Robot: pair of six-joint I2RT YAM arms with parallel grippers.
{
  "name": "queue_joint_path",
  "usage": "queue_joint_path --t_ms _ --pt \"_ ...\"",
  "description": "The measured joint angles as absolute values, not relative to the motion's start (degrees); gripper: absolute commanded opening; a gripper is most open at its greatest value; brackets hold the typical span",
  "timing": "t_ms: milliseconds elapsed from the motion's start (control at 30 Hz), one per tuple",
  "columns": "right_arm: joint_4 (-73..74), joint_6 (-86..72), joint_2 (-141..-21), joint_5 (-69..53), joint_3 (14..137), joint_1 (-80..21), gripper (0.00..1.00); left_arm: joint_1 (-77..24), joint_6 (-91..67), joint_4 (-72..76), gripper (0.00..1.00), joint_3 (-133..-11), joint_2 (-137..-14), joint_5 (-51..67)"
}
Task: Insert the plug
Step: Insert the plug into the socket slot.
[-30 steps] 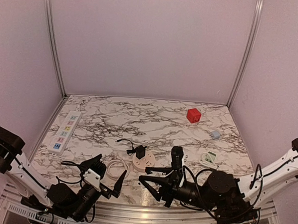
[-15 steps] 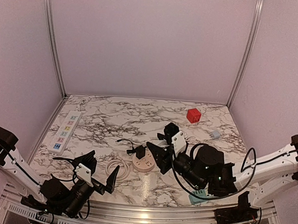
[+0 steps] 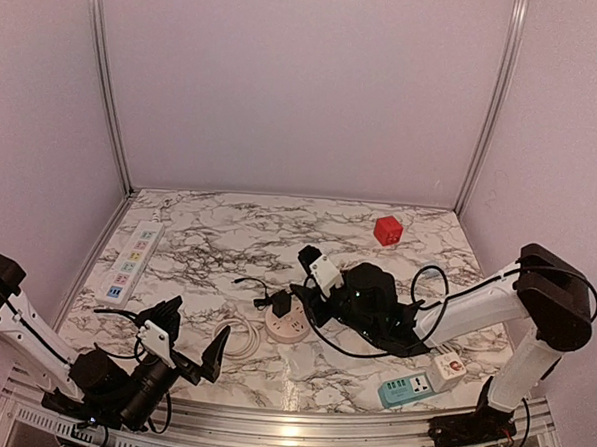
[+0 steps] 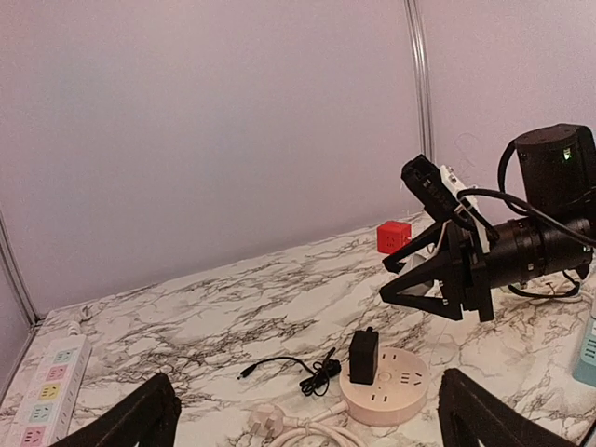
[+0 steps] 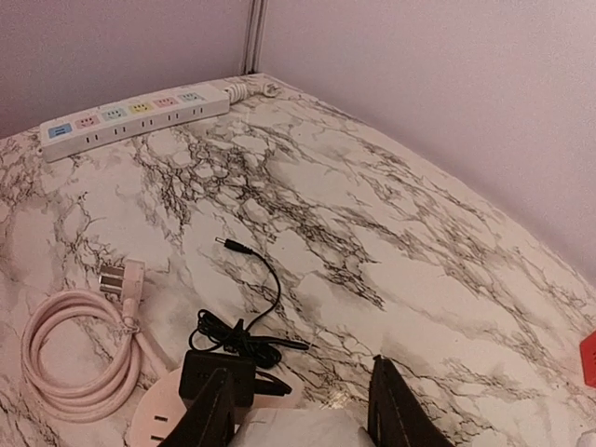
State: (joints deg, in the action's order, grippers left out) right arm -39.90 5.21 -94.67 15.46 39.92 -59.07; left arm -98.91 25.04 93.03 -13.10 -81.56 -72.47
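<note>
Right arm (image 3: 475, 293) has swung from the lower edge to the centre of the frame. A marble-patterned desk (image 3: 228, 240) stands between plain lilac walls (image 3: 306, 84). At mid-frame a black plug (image 3: 282, 304) stands upright on the round beige socket hub (image 3: 295, 331). Just beside it the right fingers (image 5: 391, 410) hold a white object. At lower left the left fingers (image 4: 140, 419) are spread wide.

I log colours only, per item.
- Table (image 3: 228, 230): white marble pattern, grey-black veining.
- Walls (image 3: 306, 84): plain pale lilac.
- Cube (image 3: 387, 230): solid red.
- Round socket (image 3: 285, 328): beige-pink.
- Plug adapter (image 3: 281, 305): black, with thin black lead.
- Coiled cord (image 3: 235, 335): pale pink, white plug head.
- Long power strip (image 3: 132, 264): white body; I read outlet panels as pastel green, yellow, pink, blue.
- Short power strip (image 3: 407, 388): teal.
- Small block (image 3: 447, 369): white, reddish spot.
</note>
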Motion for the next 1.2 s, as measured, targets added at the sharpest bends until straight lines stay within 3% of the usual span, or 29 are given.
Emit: queue_joint_path --t_ms 267,733,1200 --pt "-39.90 4.03 -101.84 10.96 41.30 -59.07 0.06 -98.89 24.88 93.06 0.99 -12.88 -81.45 -72.27" --pt "-38.04 0.93 -102.35 8.51 42.00 -59.07 0.04 -98.87 24.91 93.12 0.99 -12.88 -81.73 -72.05" --pt "-26.22 -3.42 -104.20 7.99 48.86 -59.07 0.00 -98.78 24.84 93.12 0.99 -11.42 -80.60 -72.10"
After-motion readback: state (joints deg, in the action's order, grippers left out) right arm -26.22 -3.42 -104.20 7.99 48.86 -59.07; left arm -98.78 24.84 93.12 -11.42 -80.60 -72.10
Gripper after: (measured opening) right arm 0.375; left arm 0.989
